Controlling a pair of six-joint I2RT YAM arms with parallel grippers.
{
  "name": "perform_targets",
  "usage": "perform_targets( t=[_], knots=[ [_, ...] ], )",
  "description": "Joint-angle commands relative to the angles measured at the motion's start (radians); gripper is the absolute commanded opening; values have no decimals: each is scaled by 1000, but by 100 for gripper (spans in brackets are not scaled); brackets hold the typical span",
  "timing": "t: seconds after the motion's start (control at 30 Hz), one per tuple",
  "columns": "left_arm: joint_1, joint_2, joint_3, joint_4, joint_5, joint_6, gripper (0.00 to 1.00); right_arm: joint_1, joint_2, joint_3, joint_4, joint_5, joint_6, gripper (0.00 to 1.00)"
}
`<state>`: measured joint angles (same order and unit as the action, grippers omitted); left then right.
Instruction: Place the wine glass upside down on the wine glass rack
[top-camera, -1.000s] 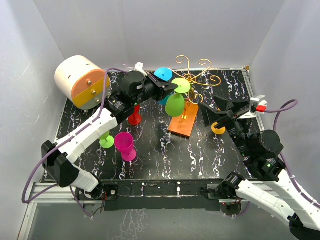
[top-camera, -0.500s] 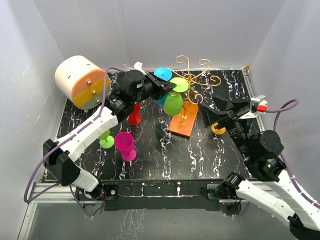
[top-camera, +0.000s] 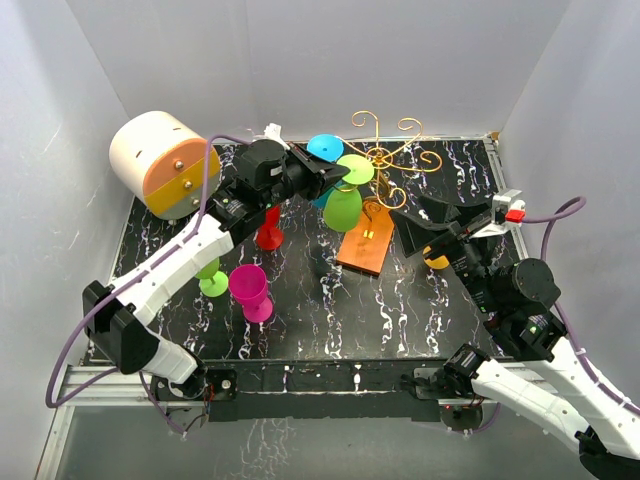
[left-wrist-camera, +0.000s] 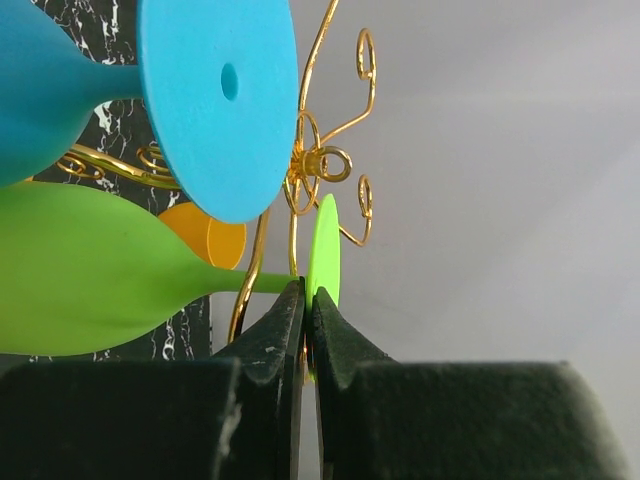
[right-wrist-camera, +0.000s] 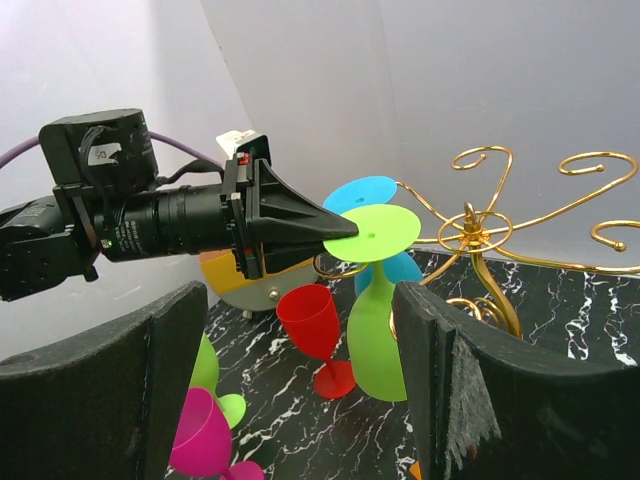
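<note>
Inverted wine glass (top-camera: 343, 207), foot pinched by the left gripper (top-camera: 335, 174), is nudged toward the tabletop's (top-camera: 300, 305) far edge, hanging on the wine glass rack (top-camera: 385, 152) judged imminent; right gripper (top-camera: 440, 222) is held spread.

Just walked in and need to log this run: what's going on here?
The left gripper has its jaws shut on the foot of a lime green wine glass, holding it upside down beside the arms of the gold wine glass rack. A blue glass already hangs upside down there. The right gripper hovers open to the side, holding nothing.
</note>
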<state>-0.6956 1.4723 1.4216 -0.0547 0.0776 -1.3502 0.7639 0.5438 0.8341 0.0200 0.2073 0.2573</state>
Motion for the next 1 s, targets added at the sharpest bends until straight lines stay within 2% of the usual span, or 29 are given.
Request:
perform_targets(
  t=[0.0, 0.7, 0.97],
  knots=[
    [7, -91, 0, 30, -12, -20, 0, 3, -4, 1, 45, -13, 5, 74],
    [8, -178, -88, 13, 5, -54, 0, 3, -15, 5, 40, -6, 39, 74],
    [13, -162, -30, -41, 47, 27, 0, 2, -16, -2, 35, 4, 49, 73]
  ],
)
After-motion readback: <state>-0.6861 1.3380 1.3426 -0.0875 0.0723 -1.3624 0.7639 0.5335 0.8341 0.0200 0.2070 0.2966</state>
